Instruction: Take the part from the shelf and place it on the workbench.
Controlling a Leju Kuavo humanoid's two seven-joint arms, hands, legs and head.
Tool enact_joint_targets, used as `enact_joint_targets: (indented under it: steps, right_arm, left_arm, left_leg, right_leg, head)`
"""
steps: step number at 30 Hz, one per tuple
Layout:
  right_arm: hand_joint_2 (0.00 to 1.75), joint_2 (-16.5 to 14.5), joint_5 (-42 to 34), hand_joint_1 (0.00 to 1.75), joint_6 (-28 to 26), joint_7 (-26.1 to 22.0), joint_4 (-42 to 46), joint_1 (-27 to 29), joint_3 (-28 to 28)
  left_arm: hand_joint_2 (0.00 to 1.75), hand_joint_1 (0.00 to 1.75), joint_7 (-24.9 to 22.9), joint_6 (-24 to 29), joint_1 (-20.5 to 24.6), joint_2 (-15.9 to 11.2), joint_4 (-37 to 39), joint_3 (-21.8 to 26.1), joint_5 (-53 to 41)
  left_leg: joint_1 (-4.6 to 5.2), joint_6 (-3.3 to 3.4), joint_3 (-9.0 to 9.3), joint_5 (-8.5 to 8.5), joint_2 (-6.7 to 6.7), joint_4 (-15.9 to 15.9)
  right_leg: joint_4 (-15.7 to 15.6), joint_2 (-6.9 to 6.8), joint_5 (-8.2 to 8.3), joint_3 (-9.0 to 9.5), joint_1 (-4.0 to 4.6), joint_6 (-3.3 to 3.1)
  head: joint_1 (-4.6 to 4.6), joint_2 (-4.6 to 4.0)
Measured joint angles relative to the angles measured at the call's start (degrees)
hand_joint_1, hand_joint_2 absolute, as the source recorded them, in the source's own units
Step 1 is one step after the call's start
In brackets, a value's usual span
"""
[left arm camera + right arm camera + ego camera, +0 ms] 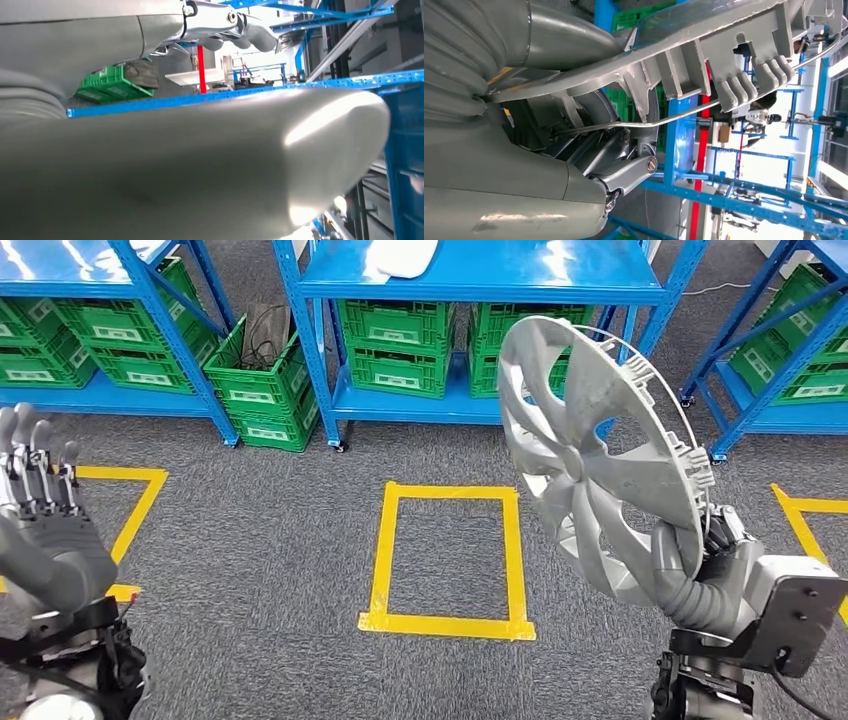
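Silver wheel cover (pixel 590 455) held tilted on edge at 3 o'clock, rim gripped by right hand (pixel 700 560) with fingers (pixel 624 165) closed on it, left hand (pixel 45 530) raised at 9 o'clock, fingers spread and empty, blue shelf (pixel 480 270) at 12 o'clock, yellow tape rectangle (pixel 448 560) marked on floor at centre.

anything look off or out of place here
One oddity: a green crate sits stacked on another on the floor, between the blue shelves, with dark cables inside, while the other crates sit square on shelves. The hubcap in the right hand looks intact.
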State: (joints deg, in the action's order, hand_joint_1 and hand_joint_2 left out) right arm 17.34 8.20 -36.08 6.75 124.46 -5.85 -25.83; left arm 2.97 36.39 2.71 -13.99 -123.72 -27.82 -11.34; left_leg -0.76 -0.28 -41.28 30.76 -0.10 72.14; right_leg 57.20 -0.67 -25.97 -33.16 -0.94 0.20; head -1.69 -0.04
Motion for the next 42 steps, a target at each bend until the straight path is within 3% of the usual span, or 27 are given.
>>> enact_joint_targets:
  steps: [2,4,8,10,12,13,14,15,16,18,20,22,23,25,27,29,30,31,33,35,38,40,42]
  right_arm:
    - [1.75,-0.1,0.0,1.75,0.0,0.0,0.0,0.0,-0.1]
    - [1.75,-0.2,0.0,1.75,0.0,0.0,0.0,-0.1,-0.1]
    - [1.75,-0.3,0.0,1.75,0.1,0.0,-0.1,-0.4,-0.2]
    - [1.75,-0.3,0.0,1.75,0.1,0.0,-0.1,-0.6,-0.3]
    - [1.75,-0.3,0.0,1.75,0.1,-0.1,-0.2,-0.6,-0.3]
    - [1.75,-0.3,0.0,1.75,0.1,-0.1,-0.3,-0.6,-0.3]
    - [1.75,-0.4,0.0,1.75,0.1,-0.1,-0.4,-0.5,-0.3]
    - [1.75,-0.4,0.0,1.75,0.1,-0.1,-0.5,-0.6,-0.4]
    - [1.75,-0.4,0.0,1.75,0.1,-0.1,-0.5,-0.6,-0.4]
    - [1.75,-0.4,0.0,1.75,0.2,-0.1,-0.6,-0.8,-0.4]
    - [1.75,-0.4,0.0,1.75,0.2,-0.1,-0.6,-0.9,-0.5]
    - [1.75,-0.4,0.0,1.75,0.3,-0.1,-0.6,-1.0,-0.7]
    - [1.75,-0.4,0.0,1.75,0.4,-0.1,-0.6,-1.0,-0.7]
    - [1.75,-0.4,0.0,1.75,0.4,-0.1,-0.6,-1.1,-0.8]
    - [1.75,-0.4,0.0,1.75,0.4,-0.1,-0.7,-1.2,-0.9]
    - [1.75,-0.4,0.0,1.75,0.4,-0.1,-0.7,-1.1,-0.9]
    - [1.75,-0.5,0.0,1.75,0.4,0.0,-0.8,-1.1,-1.0]
    - [1.75,-0.5,0.0,1.75,0.4,0.0,-0.8,-1.1,-1.0]
    - [1.75,-0.5,0.0,1.75,0.5,0.0,-0.8,-1.1,-1.1]
    - [1.75,-0.5,0.0,1.75,0.5,-0.1,-0.8,-1.2,-1.1]
    - [1.75,-0.5,-0.2,1.75,0.5,0.0,-0.8,-1.2,-1.1]
    - [1.75,-0.5,-0.4,1.75,0.4,0.0,-0.8,-1.3,-1.1]
    - [1.75,-0.5,-0.5,1.75,0.4,-0.1,-0.9,-1.3,-1.1]
  left_arm:
    - [0.0,0.0,0.0,0.0,0.0,0.0,0.0,0.0,0.0]
    - [0.0,0.0,0.0,0.0,0.1,0.0,0.1,0.0,0.0]
    - [0.0,0.0,0.0,0.0,0.1,0.0,0.1,0.0,0.0]
    - [0.0,0.0,0.0,0.0,0.1,0.0,0.1,0.0,0.0]
    - [0.0,0.0,0.0,0.0,0.1,0.0,0.2,0.0,0.0]
    - [0.0,0.0,0.0,0.0,0.1,0.0,0.2,0.0,0.0]
    - [0.0,0.0,0.0,0.0,0.1,0.0,0.2,0.0,0.0]
    - [0.0,0.0,0.0,0.0,0.1,0.0,0.3,0.0,0.1]
    - [0.0,0.0,0.0,0.0,0.1,0.0,0.3,0.0,0.1]
    - [0.0,0.0,0.0,0.0,0.1,0.0,0.3,0.0,0.1]
    - [0.0,0.0,0.0,0.0,0.2,0.0,0.3,0.0,0.1]
    - [0.0,0.0,0.0,0.0,0.2,0.0,0.3,0.0,0.1]
    - [0.0,0.0,0.0,0.0,0.1,0.0,0.3,0.0,0.1]
    - [0.0,0.0,0.0,0.0,0.2,0.0,0.3,0.0,0.1]
    - [0.0,0.0,0.0,0.0,0.3,-0.1,0.4,0.1,0.1]
    - [0.0,0.0,0.0,0.0,0.2,-0.1,0.5,0.1,0.1]
    - [0.0,0.0,0.0,0.0,0.2,-0.1,0.6,0.1,0.1]
    - [0.0,0.0,0.0,0.0,0.2,-0.1,0.6,0.1,0.1]
    - [0.0,0.0,0.0,0.0,0.3,-0.2,0.6,0.1,0.1]
    - [0.0,0.0,0.0,0.0,0.4,-0.2,0.6,0.1,0.1]
    - [0.0,0.0,0.0,-0.1,0.4,-0.2,0.6,0.1,0.2]
    - [0.0,0.0,0.1,-0.3,0.4,-0.2,0.6,0.0,0.2]
    - [0.0,0.0,0.1,-0.3,0.6,-0.2,0.6,0.0,0.2]
  left_leg:
    - [-0.03,0.02,4.1,-3.16,0.98,-7.9]
    - [0.25,0.43,6.85,-4.22,1.93,-13.1]
    - [0.32,1.82,7.16,-4.56,0.62,-14.1]
    - [0.14,2.4,7.19,-4.87,-0.32,-14.4]
    - [0.27,2.67,7.05,-4.95,-1.39,-14.3]
    - [0.34,2.73,7.0,-4.97,-1.95,-14.3]
    - [0.39,2.77,6.99,-4.98,-2.58,-14.3]
    - [0.43,2.78,7.0,-4.99,-3.22,-14.3]
    - [0.45,2.78,7.01,-4.99,-3.88,-14.2]
    - [0.45,2.63,6.77,-5.0,-5.1,-14.0]
    - [0.28,2.15,6.19,-5.18,-6.04,-13.8]
    - [-0.03,1.38,5.82,-5.42,-7.04,-13.8]
    - [0.0,1.06,5.52,-5.26,-6.61,-13.6]
    - [0.12,0.48,3.73,-3.45,-4.03,-10.3]
    - [0.0,0.14,0.11,-0.3,-1.12,-3.2]
    - [-0.21,-0.05,-2.56,1.04,-0.27,1.8]
    - [-0.25,-0.07,-2.4,0.34,-0.06,1.5]
    - [-0.24,-0.02,-0.99,-1.15,0.28,-1.0]
    - [0.08,0.25,3.53,-3.94,2.38,-8.9]
    - [0.53,0.81,6.34,-4.63,3.9,-13.4]
    - [0.68,1.79,6.49,-4.85,2.35,-14.0]
    - [0.43,2.38,6.58,-5.22,1.08,-14.3]
    - [0.36,2.67,6.63,-5.35,-0.25,-14.4]
  right_leg:
    - [0.3,-0.29,-0.22,0.03,-0.12,0.45]
    - [0.6,-0.64,-0.42,-0.08,0.03,1.2]
    - [1.3,-1.47,-0.98,-0.8,0.04,2.6]
    - [5.8,-0.68,-3.6,-3.01,-0.04,3.01]
    - [13.6,0.04,-6.84,-6.57,0.02,3.01]
    - [16.4,0.18,-7.56,-7.96,0.04,2.96]
    - [17.2,0.27,-7.18,-8.46,0.08,2.84]
    - [15.8,0.41,-5.82,-7.89,0.11,2.66]
    - [12.4,0.83,-3.76,-6.39,0.13,2.42]
    - [4.8,3.0,-0.96,-2.83,0.01,1.81]
    - [1.4,4.47,-0.63,-1.01,0.03,1.49]
    - [1.0,3.72,-0.58,-0.63,0.18,1.18]
    - [0.6,3.14,-0.46,-0.38,0.1,0.89]
    - [-0.1,1.76,-0.26,0.19,-0.15,0.27]
    - [-0.2,0.47,-0.35,0.39,-0.11,-0.01]
    - [-0.2,-0.83,-0.48,0.39,-0.11,-0.02]
    - [-0.1,-1.47,-0.56,0.4,-0.13,0.06]
    - [-0.1,-2.07,-0.65,0.47,-0.15,0.19]
    - [0.2,-3.07,-0.97,0.65,0.02,0.69]
    - [0.5,-3.95,-1.26,0.74,0.31,1.42]
    - [0.7,-5.17,-1.53,0.69,0.27,2.39]
    - [3.4,-3.43,-3.41,-0.62,0.02,2.83]
    - [10.2,-0.9,-6.75,-3.86,-0.06,2.94]
  head:
    - [-0.49,0.0]
    - [-0.92,0.0]
    - [-0.6,0.0]
    - [0.03,0.0]
    - [0.81,0.0]
    - [1.08,0.0]
    - [1.32,0.0]
    - [1.56,0.0]
    - [1.81,0.0]
    - [2.24,0.0]
    - [2.38,0.0]
    - [2.45,0.0]
    - [2.42,0.0]
    - [1.99,0.0]
    - [1.39,0.0]
    - [0.95,0.0]
    - [0.71,0.0]
    - [0.44,0.0]
    - [-0.12,0.0]
    - [-0.33,0.0]
    - [-0.1,0.0]
    - [0.27,0.0]
    - [1.0,0.0]
